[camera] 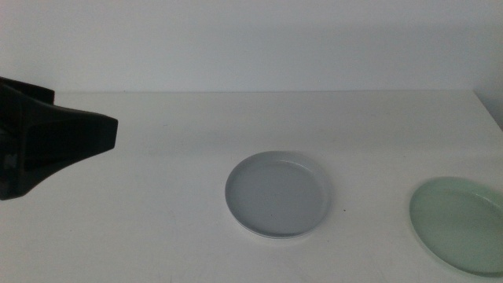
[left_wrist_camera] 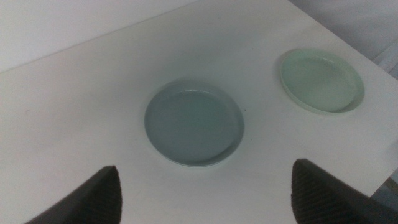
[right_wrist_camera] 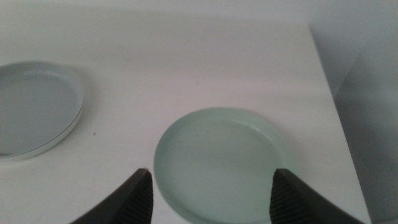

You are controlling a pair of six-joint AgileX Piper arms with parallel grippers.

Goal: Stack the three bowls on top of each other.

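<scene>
While the grey bowl point(camera: 277, 193) rests mid-table point(camera: 157, 228) atop a white bowl point(right_wrist_camera: 69, 127), the mint bowl point(right_wrist_camera: 222, 162) lies apart below the spread right claw point(right_wrist_camera: 208, 193), the left claw point(left_wrist_camera: 205, 190) likewise spread.

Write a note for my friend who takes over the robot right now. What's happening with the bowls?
Left gripper: open, holding nothing, over the table's left part.
Right gripper: open, holding nothing, above the mint green bowl.
Grey bowl: mid-table. A second pale rim shows under it, perhaps the white bowl, which is not seen anywhere else.
Mint green bowl: alone, near the right edge.
Done: at most grey on white.
Left: put the mint green bowl on the stack.
</scene>
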